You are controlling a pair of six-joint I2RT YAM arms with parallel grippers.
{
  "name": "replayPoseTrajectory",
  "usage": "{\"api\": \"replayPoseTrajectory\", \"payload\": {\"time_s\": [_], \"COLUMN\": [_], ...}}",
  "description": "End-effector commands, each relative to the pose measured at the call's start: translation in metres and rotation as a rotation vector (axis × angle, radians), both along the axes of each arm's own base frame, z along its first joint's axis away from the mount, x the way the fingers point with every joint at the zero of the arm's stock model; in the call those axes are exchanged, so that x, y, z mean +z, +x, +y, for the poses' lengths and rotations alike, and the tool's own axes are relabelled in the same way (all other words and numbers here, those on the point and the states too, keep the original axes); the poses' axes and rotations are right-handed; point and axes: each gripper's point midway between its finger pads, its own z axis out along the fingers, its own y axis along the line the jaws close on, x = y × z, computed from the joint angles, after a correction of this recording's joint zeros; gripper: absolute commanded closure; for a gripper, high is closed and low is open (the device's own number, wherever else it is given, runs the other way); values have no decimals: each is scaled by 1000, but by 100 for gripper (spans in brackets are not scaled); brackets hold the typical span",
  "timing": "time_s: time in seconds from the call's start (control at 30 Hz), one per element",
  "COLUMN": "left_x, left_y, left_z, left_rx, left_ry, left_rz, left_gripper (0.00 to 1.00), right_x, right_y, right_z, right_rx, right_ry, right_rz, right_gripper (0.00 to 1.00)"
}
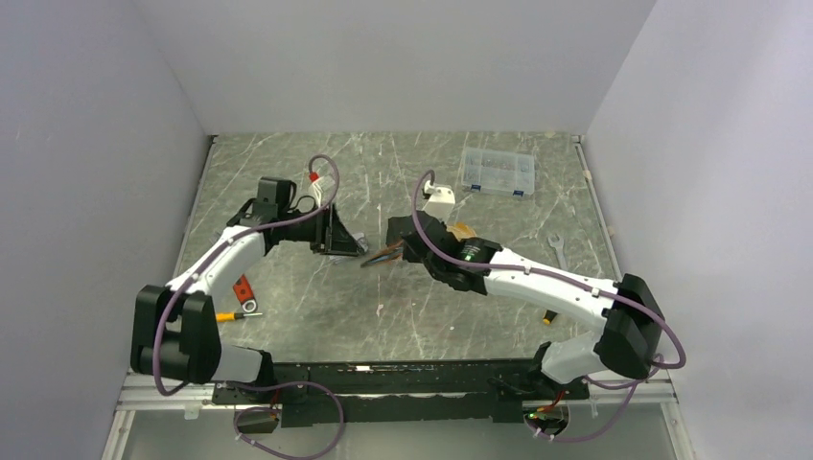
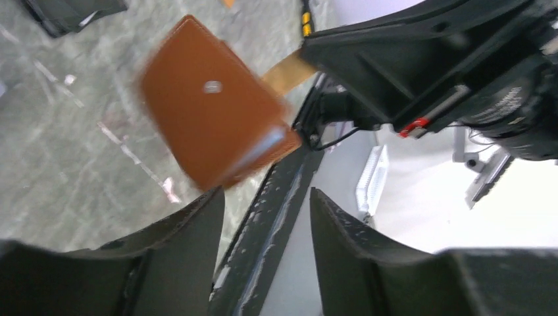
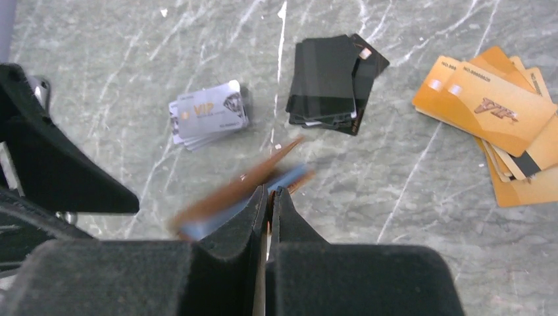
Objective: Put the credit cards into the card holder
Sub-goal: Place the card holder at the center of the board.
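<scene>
A clear plastic box (image 1: 497,173) with small compartments stands on the grey marble table (image 1: 403,316), at the far right. A metal wrench (image 1: 557,251) lies near the right edge. At the left, a red tool (image 1: 243,289) lies beside a yellow-handled screwdriver (image 1: 233,315).

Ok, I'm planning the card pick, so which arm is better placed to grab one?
Left. The left end effector is open and empty, facing the holder. The right end effector is shut on the holder, so it probably can't also take one of the cards.
</scene>
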Motion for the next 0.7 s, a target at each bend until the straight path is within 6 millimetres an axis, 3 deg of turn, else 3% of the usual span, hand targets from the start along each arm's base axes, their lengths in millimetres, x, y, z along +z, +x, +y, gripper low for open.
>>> {"api": "replayPoseTrajectory", "payload": {"time_s": [0.0,0.03,0.13,0.33,0.43,0.67], "left_x": [-45,-54,-66,-57,-47,-17], "left_y": [-2,-2,0,7,11,28], "left_z": [7,9,14,17,17,30], "left_rx": [-43,-47,-51,-61,-58,5], "left_ry": [104,124,184,215,213,182], "left_rz": [6,18,-1,-84,-121,-177], "left_gripper": [38,30,26,27,27,28], "right_x": [-5,-12,-33,-60,-52,-1], "right_y": [-10,-14,-27,-39,-37,-35], "right_z": [-6,-8,-12,-8,11,69], "right_rx": [14,25,60,141,209,387], "right_ry": [35,32,9,-21,-11,76], "right_rz": [19,36,86,141,130,35], "right_gripper": [100,100,100,100,100,100]}}
